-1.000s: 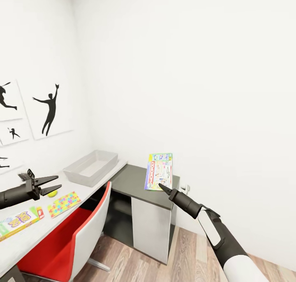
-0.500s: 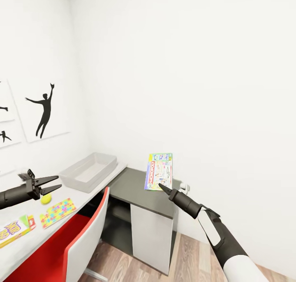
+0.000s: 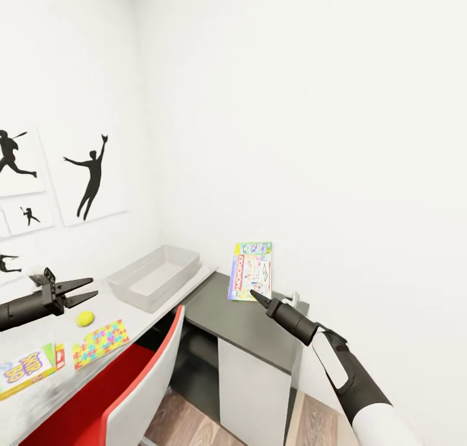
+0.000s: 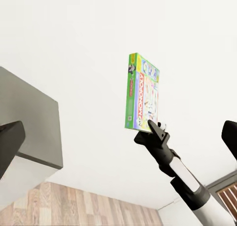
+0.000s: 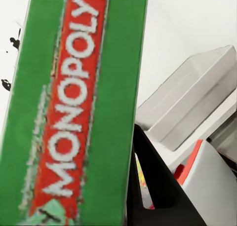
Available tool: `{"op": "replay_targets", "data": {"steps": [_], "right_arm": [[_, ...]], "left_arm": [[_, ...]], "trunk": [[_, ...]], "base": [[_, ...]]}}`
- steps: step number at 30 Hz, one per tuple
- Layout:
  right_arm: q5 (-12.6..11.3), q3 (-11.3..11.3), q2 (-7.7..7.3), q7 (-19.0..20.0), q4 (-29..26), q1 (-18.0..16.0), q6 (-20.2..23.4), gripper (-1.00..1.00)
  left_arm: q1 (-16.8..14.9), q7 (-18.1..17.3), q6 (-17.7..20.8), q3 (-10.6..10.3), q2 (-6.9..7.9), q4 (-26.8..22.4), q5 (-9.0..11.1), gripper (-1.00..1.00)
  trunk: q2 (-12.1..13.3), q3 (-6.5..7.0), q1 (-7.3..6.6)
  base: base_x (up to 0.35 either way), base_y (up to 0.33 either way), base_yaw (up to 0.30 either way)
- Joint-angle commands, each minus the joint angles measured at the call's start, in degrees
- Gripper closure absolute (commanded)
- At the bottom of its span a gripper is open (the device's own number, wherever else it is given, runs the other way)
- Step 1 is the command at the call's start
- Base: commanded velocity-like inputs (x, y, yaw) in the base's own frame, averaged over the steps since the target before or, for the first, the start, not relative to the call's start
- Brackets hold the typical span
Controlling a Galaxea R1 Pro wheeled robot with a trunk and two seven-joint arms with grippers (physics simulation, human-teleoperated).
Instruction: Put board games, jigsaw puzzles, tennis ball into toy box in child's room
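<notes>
Here, largest first.
Table: long L-shaped desk with a light-grey top [image 3: 136, 313] along the left wall, its lower dark-grey section [image 3: 243, 322] at the far corner.
Chair: red seat with a white back [image 3: 139, 384], tucked under the near desk.
Toy box: shallow light-grey rectangular bin [image 3: 155, 277], on the far end of the light top.
Green game: green Monopoly board game box [image 3: 251, 271], held upright in the air above the dark section.
Right gripper: black two-finger gripper [image 3: 254, 296], clamped on the box's lower edge.
Left gripper: black gripper [image 3: 81, 289], jaws spread wide, holding nothing, above the desk.
SKIP-BO box: white, red and yellow flat box [image 3: 29, 367], near left.
Puzzle: thin multicoloured jigsaw square [image 3: 100, 344], right of it.
Ball: small yellow-green tennis ball [image 3: 85, 318], just beyond the puzzle.
</notes>
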Motion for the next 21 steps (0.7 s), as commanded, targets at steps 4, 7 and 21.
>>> {"op": "replay_targets", "data": {"steps": [4, 7, 21], "right_arm": [[-0.7, 0.0, 0.0, -0.1, -0.1, 0.0, 0.6, 1.0], [-0.7, 0.5, -0.01, -0.1, -0.1, 0.0, 0.7, 1.0], [-0.7, 1.4, 0.01, -0.9, -0.1, 0.0, 0.7, 1.0]], "left_arm": [[0.0, 0.0, 0.5, 0.0, 0.01, 0.0, 0.2, -1.0], [0.0, 0.0, 0.5, 0.0, -0.05, 0.0, 0.2, -1.0], [0.0, -0.1, 0.5, -0.1, -0.16, 0.0, 0.2, -1.0]], "trunk": [[0.0, 0.1, 0.03], [0.0, 0.12, 0.03], [0.0, -0.87, 0.03]], "base": [[0.032, -0.006, 0.174], [0.007, -0.001, 0.044], [0.001, -0.083, 0.004]]}}
